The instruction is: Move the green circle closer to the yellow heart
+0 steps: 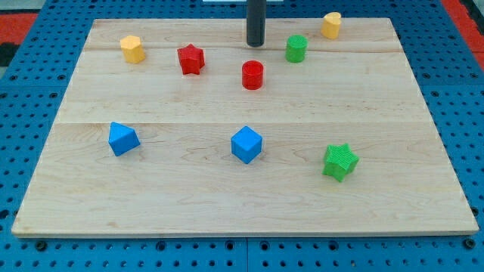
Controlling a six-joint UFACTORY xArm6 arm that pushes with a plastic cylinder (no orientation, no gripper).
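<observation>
My tip, the lower end of the straight dark rod, rests on the pale wooden board near the view's top, to the view's left of the small green cylinder-shaped block, the task's green circle, and apart from it, with bare wood between; there are no jaws to spread or press together, and the rod touches nothing. The yellow heart-shaped block sits further to the view's right and slightly higher, near the board's top edge. I judge the approach is in hand and the push not yet begun: the next move calls for meeting the green circle on its lower-left side and sliding it up and rightward, stopping short of knocking the yellow heart. The red cylinder block lies just below my tip, off that line. No brand, label or writing is legible anywhere
</observation>
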